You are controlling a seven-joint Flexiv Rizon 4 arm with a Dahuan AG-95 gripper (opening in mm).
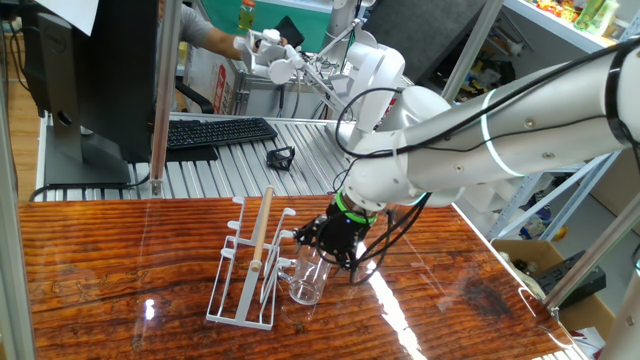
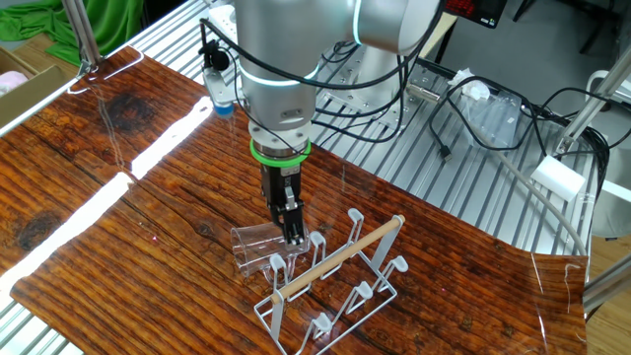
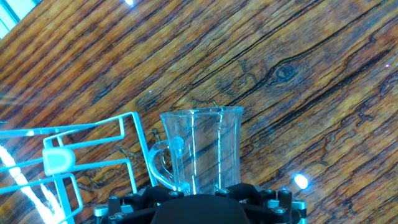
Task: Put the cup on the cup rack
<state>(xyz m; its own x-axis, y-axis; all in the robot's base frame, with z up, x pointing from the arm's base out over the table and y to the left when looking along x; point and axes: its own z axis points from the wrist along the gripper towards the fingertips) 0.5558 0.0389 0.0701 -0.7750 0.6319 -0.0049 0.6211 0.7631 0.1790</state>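
The cup [image 2: 252, 247] is a clear glass tumbler with a small handle. It lies tilted on its side, its mouth pointing away from the cup rack [image 2: 335, 288]. In one fixed view the cup [image 1: 305, 278] leans against the right side of the white wire rack [image 1: 240, 292], below the wooden rod [image 1: 262, 230]. My gripper [image 2: 293, 232] reaches down to the cup's rack end, and its black fingers [image 1: 322, 236] stand wide apart on either side of the glass. The hand view looks along the cup [image 3: 202, 149], with the rack's wires [image 3: 93, 132] to the left.
Behind the wooden table is a slatted metal bench [image 1: 300, 140] with a keyboard [image 1: 215, 132], a small black part [image 1: 281, 156], a monitor [image 1: 90, 80] and an upright metal post [image 1: 160, 100]. A small device with a blue end is fixed to my arm. Cables lie at the back right.
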